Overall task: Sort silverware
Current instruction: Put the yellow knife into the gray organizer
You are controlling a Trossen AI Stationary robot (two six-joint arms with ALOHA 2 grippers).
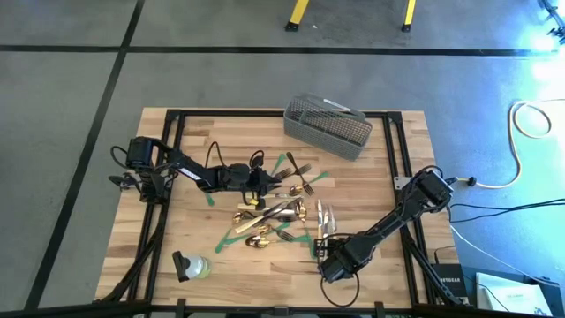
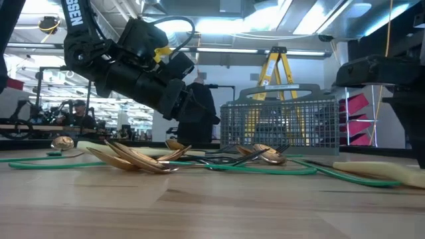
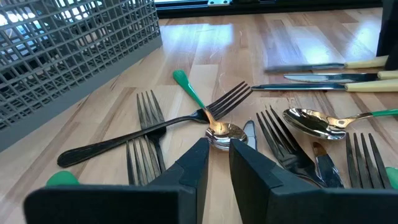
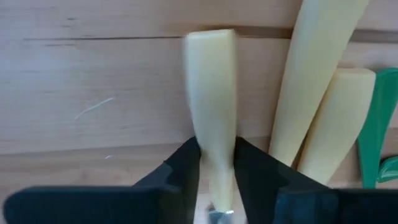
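The silverware lies in a loose heap at the table's middle: green-handled gold spoons (image 1: 256,231), dark forks (image 3: 149,118) and cream-handled knives (image 1: 322,216). My left gripper (image 3: 219,146) reaches in low from the table's left, its fingers nearly together short of a gold spoon (image 3: 224,132). My right gripper (image 4: 216,155) points down over the near ends of the knives (image 1: 327,252) and is shut on one cream knife handle (image 4: 211,93). Two more cream handles (image 4: 317,81) lie flat beside it. My left gripper has the gold spoon's bowl (image 3: 225,129) beyond its fingertips, coming in nearly level from the table's left; the fingers are in the air short of it. The spoon lies on the table across a dark fork. My right gripper pinches the cream handle (image 4: 214,134) between its two fingers, from above, the fingers across the handle. The handle's free end (image 4: 210,43) reaches out beyond the fingers.
A grey wire mesh basket (image 1: 327,126) stands at the table's far edge, right of centre. A small greenish bottle with a dark cap (image 1: 190,265) lies near the front left. Black frame rails (image 1: 393,159) run along the table's sides.
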